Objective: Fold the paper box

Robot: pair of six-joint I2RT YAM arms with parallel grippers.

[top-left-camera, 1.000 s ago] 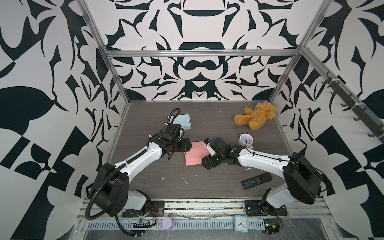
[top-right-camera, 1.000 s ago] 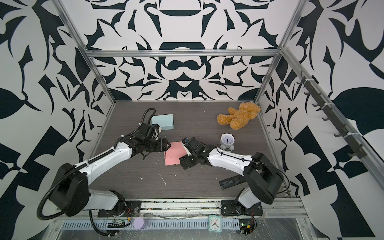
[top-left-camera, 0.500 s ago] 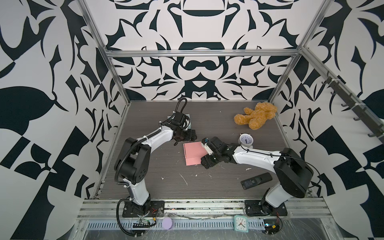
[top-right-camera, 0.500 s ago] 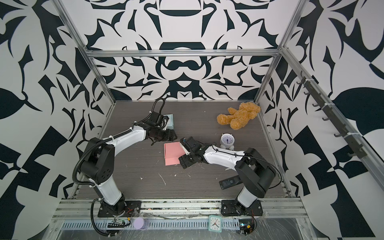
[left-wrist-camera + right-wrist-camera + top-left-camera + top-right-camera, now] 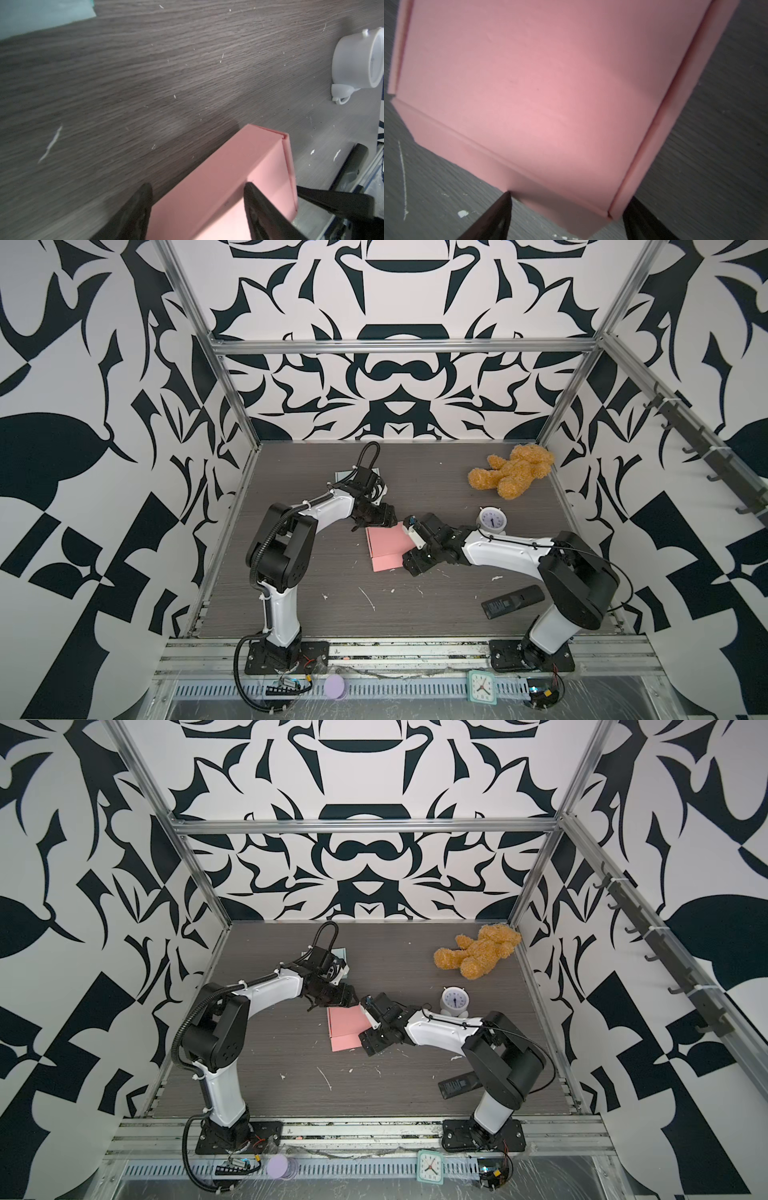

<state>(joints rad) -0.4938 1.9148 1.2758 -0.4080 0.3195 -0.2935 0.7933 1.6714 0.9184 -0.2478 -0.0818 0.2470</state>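
box (image 5: 385, 545): pink, lying on the table (image 5: 332, 614), between the two grippers and at the fingertips of both.
left gripper (image 5: 197, 207): jaws spread either side of one box corner; cannot tell whether squeezing or only straddling.
right gripper (image 5: 569, 207): jaws wide around the opposite corner, one fingertip (image 5: 504, 205) against the box edge; cannot tell if it grips.
clock (image 5: 491, 520): white, just behind the right gripper's wrist, apart from the box.
remote (image 5: 512, 601): well apart from both grippers, beside the right arm.
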